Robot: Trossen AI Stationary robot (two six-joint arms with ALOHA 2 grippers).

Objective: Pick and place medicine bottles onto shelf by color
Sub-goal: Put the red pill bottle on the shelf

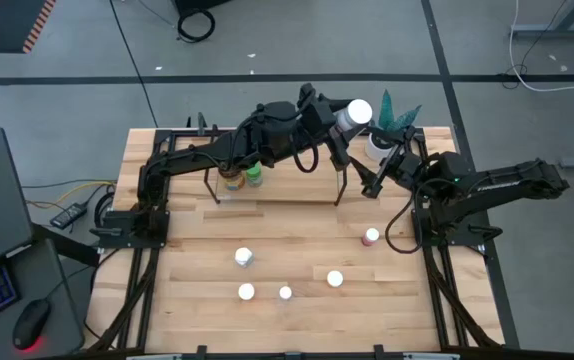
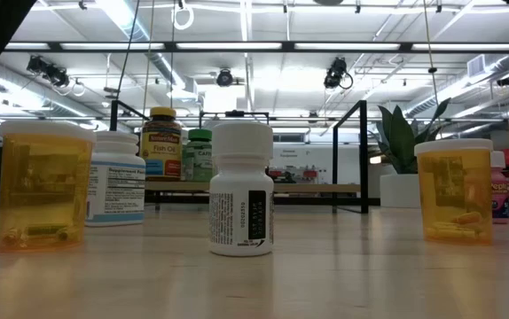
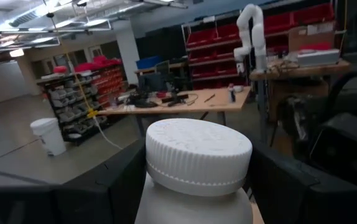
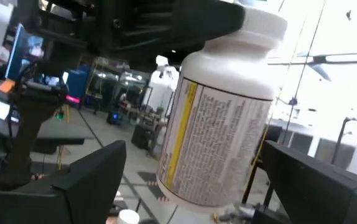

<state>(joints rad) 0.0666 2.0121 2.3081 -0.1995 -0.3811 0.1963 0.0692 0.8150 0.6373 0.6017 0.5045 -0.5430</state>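
1. Closest to the left wrist camera sat the ribbed white screw cap of a large white plastic medicine bottle (image 3: 197,163), clamped between the left tool's (image 3: 194,186) dark fingers (image 3: 113,180), which stood part-open around its shoulder.
2. From above, that bottle (image 1: 355,113) was carried off the bench at the far right end of the light-wood shelf (image 1: 277,190) with thin black metal rods, near a green plant in a white pot (image 1: 392,120).
3. Right wrist camera showed the same labelled bottle (image 4: 219,118) hanging between the wide-spread fingers (image 4: 85,171) of the right tool (image 4: 203,186), with a gap either side; this tool gripped nothing.
4. Handling, as a judgement: rigid plastic, probably light to moderate, with a smooth, slippery label. Hold below the cap, where the shoulder stops it sliding, looked safest; the ribbed cap gives friction but may turn.
5. Left arm (image 1: 227,150) reached long across the shelf, well extended, its tool apparently holding the bottle from the cap end. Right arm (image 1: 487,185) folded in from the right edge, its tool (image 1: 382,175) pointed at the bottle.
6. Two bottles, yellow-capped (image 1: 232,178) and green-capped (image 1: 254,175), stood on the shelf; white-capped ones (image 1: 244,257) and a pink-capped one (image 1: 370,236) waited on the wooden bench (image 1: 287,320).
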